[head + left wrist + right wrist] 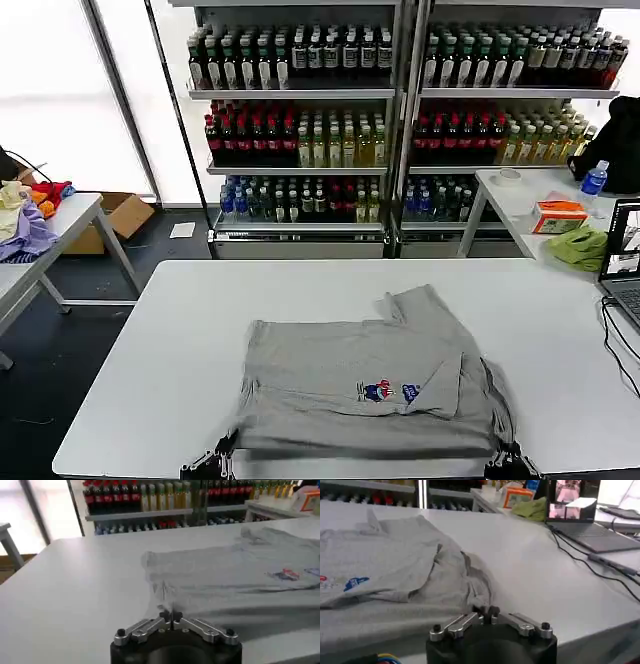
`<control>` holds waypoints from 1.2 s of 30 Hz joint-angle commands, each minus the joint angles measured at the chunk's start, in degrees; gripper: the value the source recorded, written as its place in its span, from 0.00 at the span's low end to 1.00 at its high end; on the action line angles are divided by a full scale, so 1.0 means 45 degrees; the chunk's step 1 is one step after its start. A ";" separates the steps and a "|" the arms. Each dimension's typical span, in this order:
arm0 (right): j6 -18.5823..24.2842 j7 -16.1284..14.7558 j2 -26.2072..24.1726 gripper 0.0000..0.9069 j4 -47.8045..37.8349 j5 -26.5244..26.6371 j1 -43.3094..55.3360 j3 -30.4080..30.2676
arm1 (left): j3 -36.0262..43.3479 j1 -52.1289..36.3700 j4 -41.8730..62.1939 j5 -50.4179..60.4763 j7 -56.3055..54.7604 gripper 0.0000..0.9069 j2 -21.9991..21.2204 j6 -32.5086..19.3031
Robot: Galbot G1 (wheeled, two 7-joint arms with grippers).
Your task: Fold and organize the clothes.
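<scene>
A grey shirt [360,385] is spread over the near half of the white surface [180,330], reaching down to the near edge. A small red and blue chest print [385,391] is seen at about 4 o'clock from the shirt's middle, and a folded flap of fabric is laid over it beside the print. A sleeve [415,300] is turned up toward 12 o'clock at the far edge of the garment.

The left gripper [222,452] is placed at the shirt's 7 o'clock corner, at the near edge of the surface. In the left wrist view its fingers [165,616] are pressed together, with a thin ridge of the grey shirt [235,575] pinched between them and drawn up slightly.

The right gripper [503,453] is placed at the shirt's 5 o'clock corner. In the right wrist view its fingers [481,614] are likewise closed, and the bunched hem of the shirt [395,565] is caught at their tips.

A laptop [624,262] with its cables is set at the 3 o'clock edge of the surface. Shelves of bottles [300,120] are stood at 12 o'clock, beyond the surface.
</scene>
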 commanded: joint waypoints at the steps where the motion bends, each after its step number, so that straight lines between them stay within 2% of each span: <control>1: 0.0290 0.0568 0.0031 1.00 0.1283 -0.0275 -0.1243 0.0235 | 0.0273 0.1112 -0.0683 0.0201 -0.0119 1.00 -0.0052 0.0018; 6: 0.0352 0.0480 0.0417 1.00 0.2622 -0.0200 -0.0627 0.0829 | 0.0159 0.1025 -0.1961 -0.0273 0.0059 1.00 -0.0133 -0.0043; 8: 0.0547 0.0076 0.0650 1.00 0.2829 -0.0101 0.0156 0.1383 | 0.0048 0.0787 -0.2635 -0.0564 0.0196 1.00 -0.0257 -0.0169; 10: 0.1253 -0.0834 0.0795 1.00 0.2466 -0.0272 0.1493 0.2017 | -0.0208 0.0250 -0.3087 -0.0789 0.0262 1.00 -0.0364 -0.0216; 12: 0.1638 -0.1136 0.0817 1.00 0.2036 -0.0407 0.2494 0.2330 | -0.0440 -0.0554 -0.3138 -0.0877 0.0386 1.00 -0.0427 -0.0514; 15: 0.1693 -0.2865 0.0480 1.00 0.0276 -0.0297 0.4870 0.2772 | -0.1126 -0.2337 -0.2330 -0.0817 0.1234 1.00 -0.0469 -0.1485; 16: 0.1565 -0.3934 0.0300 1.00 -0.0457 -0.0310 0.5781 0.2872 | -0.1254 -0.3254 -0.1899 -0.1025 0.1541 1.00 -0.0408 -0.1378; 18: 0.1174 -0.4883 -0.0086 1.00 -0.1190 -0.0403 0.6679 0.2750 | -0.1274 -0.4133 -0.1236 -0.1091 0.1936 1.00 -0.0323 -0.1469; 19: 0.0911 -0.5660 -0.0432 1.00 -0.1699 -0.0348 0.7265 0.2621 | -0.1270 -0.4756 -0.0546 -0.1148 0.2317 1.00 -0.0225 -0.1420; 22: 0.0274 -0.6456 -0.1056 1.00 -0.3126 -0.0697 0.8764 0.1911 | -0.1020 -0.6334 0.0971 -0.1884 0.3093 1.00 0.0145 -0.1315; 25: -0.0562 -0.6524 -0.1484 1.00 -0.4182 -0.0492 0.9975 0.1011 | -0.0465 -0.8297 0.2712 -0.2445 0.3351 1.00 0.0492 -0.0963; 27: -0.1105 -0.5930 -0.1653 1.00 -0.5182 -0.0274 1.1121 -0.0206 | -0.0048 -0.9376 0.4042 -0.2649 0.3426 1.00 0.0557 -0.0654; 28: -0.1470 -0.5034 -0.1599 1.00 -0.6049 -0.0024 1.2059 -0.1041 | 0.0248 -0.9953 0.4460 -0.2913 0.3491 1.00 0.0597 -0.0389; 29: -0.1558 -0.4567 -0.1533 1.00 -0.6380 0.0277 1.2675 -0.1459 | 0.0434 -1.0254 0.4937 -0.3062 0.3477 1.00 0.0598 -0.0231; 31: -0.1545 -0.4221 -0.1375 1.00 -0.7826 0.0896 1.3716 -0.2137 | 0.1178 -1.1411 0.6157 -0.3714 0.3250 1.00 0.0518 0.0305; 36: -0.1251 -0.4782 -0.1086 1.00 -0.9830 0.1053 1.5018 -0.3091 | 0.2117 -1.3266 0.8580 -0.3814 0.3084 1.00 0.0268 0.0768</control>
